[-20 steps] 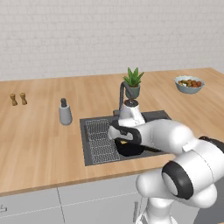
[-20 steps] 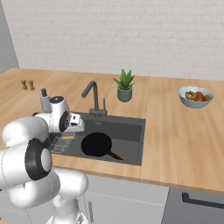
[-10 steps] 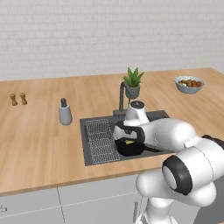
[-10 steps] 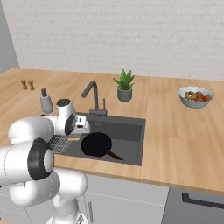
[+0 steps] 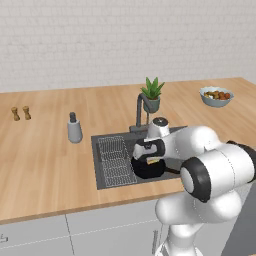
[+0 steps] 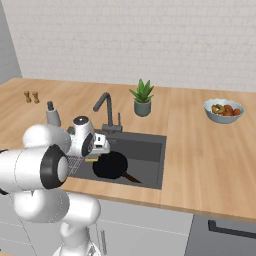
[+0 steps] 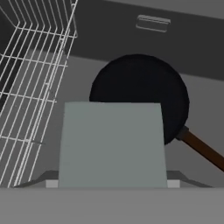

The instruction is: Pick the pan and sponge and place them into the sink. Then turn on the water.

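My gripper (image 7: 111, 183) hangs low inside the sink (image 5: 114, 136), shut on the sponge (image 7: 113, 144), a grey-green block with a yellow underside (image 5: 155, 161). Right below and just beyond it lies the round black pan (image 7: 140, 87) on the basin floor, handle pointing to the lower right of the hand view. From the base views the pan (image 5: 148, 169) (image 6: 111, 165) sits in the middle of the basin (image 6: 150, 150), and the gripper (image 6: 96, 156) is at its edge. A wire rack (image 7: 30, 87) fills the basin's left side. The dark angular faucet (image 5: 140, 107) (image 6: 104, 105) stands behind the basin; no water runs.
A grey dispenser (image 5: 74, 129) stands on the wooden counter left of the basin. A potted plant (image 5: 152, 94) is behind the faucet. A bowl of fruit (image 5: 216, 96) sits far right, and two small shakers (image 5: 20, 113) far left.
The hand has come down into the basin with the sponge, ending closer to the pan. The pan has stayed put.
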